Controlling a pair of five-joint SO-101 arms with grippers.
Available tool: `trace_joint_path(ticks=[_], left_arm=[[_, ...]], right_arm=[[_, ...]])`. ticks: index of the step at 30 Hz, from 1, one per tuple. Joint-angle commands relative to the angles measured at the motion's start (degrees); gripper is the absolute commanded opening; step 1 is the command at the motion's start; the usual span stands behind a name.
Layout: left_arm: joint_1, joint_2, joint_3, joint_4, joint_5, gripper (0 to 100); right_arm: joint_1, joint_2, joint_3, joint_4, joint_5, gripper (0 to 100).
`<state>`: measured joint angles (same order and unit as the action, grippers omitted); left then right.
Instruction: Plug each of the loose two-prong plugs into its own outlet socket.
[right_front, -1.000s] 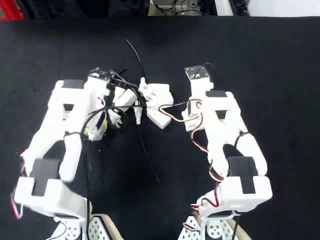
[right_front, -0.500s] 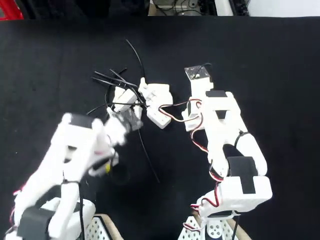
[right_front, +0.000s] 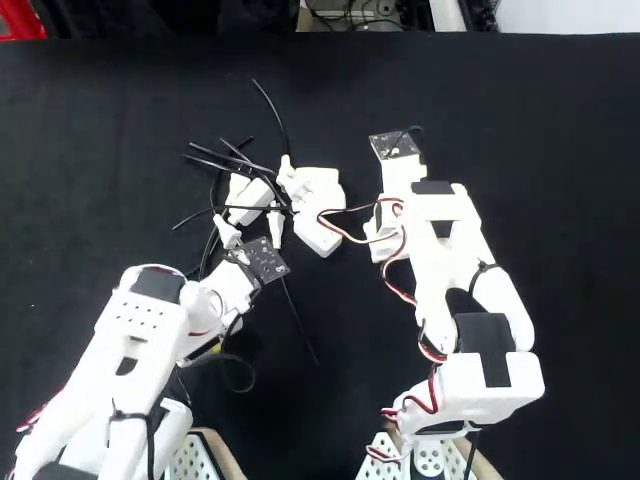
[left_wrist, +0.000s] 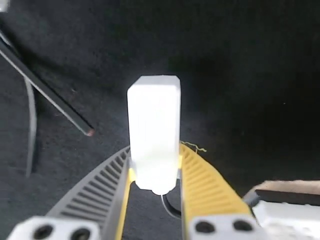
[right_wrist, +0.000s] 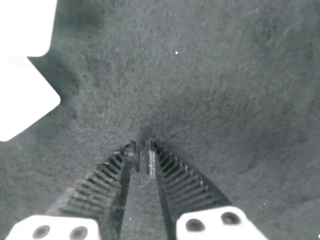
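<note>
My left gripper, low in the frame, clamps a white plug upright. My right gripper is pinched together, empty. The outlet block sits upper centre. Tangled cords could snag it, skewing my plug.

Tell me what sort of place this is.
Probably a robotics lab bench: a black cloth-covered table, two white plastic robot arms, the left tool gripping a white rectangular plug, and white outlet sockets nearby.
</note>
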<state>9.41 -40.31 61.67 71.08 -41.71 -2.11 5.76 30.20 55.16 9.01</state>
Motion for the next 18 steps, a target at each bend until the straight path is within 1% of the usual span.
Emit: trace_joint_path(ticks=[1,3,6,8,11,13,16,18], left_arm=[[-1.36,-4.66,-0.04,-2.20,-5.10,3],[-4.44,-5.36,-0.13,-4.04,-7.82,5],[-9.80,-5.36,-0.04,-6.07,-10.11,13],[-11.74,-5.36,-0.04,-6.86,-11.16,18],[-11.65,-5.89,-0.04,-6.42,-10.99,22],[-10.59,-5.98,-0.13,-4.57,-10.99,23],[-6.81,-5.98,-0.13,-1.49,-10.81,23],[-4.18,-5.98,-0.22,-1.14,-7.74,23]], right_arm=[[0.44,-0.04,-2.33,-0.62,0.53,4.4],[0.44,-0.04,-2.33,-0.62,0.53,4.4],[0.53,-0.04,-2.33,-0.70,0.53,4.4],[0.53,-0.04,-2.33,-0.70,0.53,4.4],[0.53,-0.04,-2.33,-0.70,0.53,4.4],[0.53,-0.04,-2.33,-0.70,0.53,4.4],[0.53,-0.04,-2.33,-0.70,0.53,4.4],[0.53,-0.04,-2.33,-0.70,0.53,4.4]])
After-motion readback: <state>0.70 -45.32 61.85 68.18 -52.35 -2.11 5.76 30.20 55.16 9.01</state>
